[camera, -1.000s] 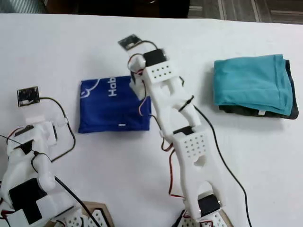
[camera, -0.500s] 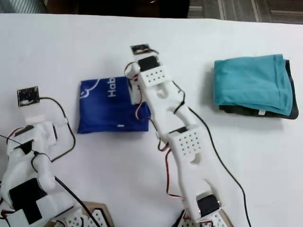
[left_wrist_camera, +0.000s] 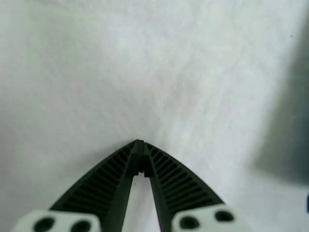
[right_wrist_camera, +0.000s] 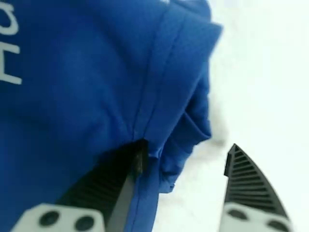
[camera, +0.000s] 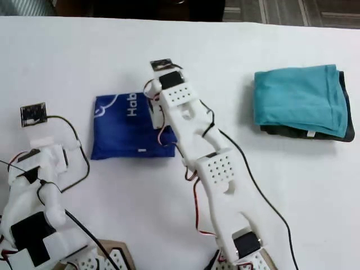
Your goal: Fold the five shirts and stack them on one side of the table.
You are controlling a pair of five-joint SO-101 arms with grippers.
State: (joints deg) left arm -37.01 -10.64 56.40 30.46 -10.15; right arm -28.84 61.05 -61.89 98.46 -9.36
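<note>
A folded blue shirt point(camera: 124, 128) with white print lies at the table's middle-left. My right arm point(camera: 191, 129) stretches from the front edge to the shirt's right edge. My right gripper point(right_wrist_camera: 186, 150) is open and straddles that edge: one finger point(right_wrist_camera: 133, 162) rests on the blue shirt point(right_wrist_camera: 87, 82), the other point(right_wrist_camera: 241, 169) hangs over bare table. At the right, a folded teal shirt point(camera: 298, 98) lies on a folded dark shirt point(camera: 347, 134). My left gripper point(left_wrist_camera: 139, 146) is shut on nothing, low over the white tabletop, and its arm point(camera: 34, 180) sits folded at the front left.
White table point(camera: 84, 62) spreads bare along the back and the far left. Cables point(camera: 264, 197) trail from the right arm across the front. A brown base plate point(camera: 121, 253) shows at the front edge between the arms.
My right arm has swung left, shifting its gripper slightly left and toward the front at the blue shirt's right edge. The left arm has kept still.
</note>
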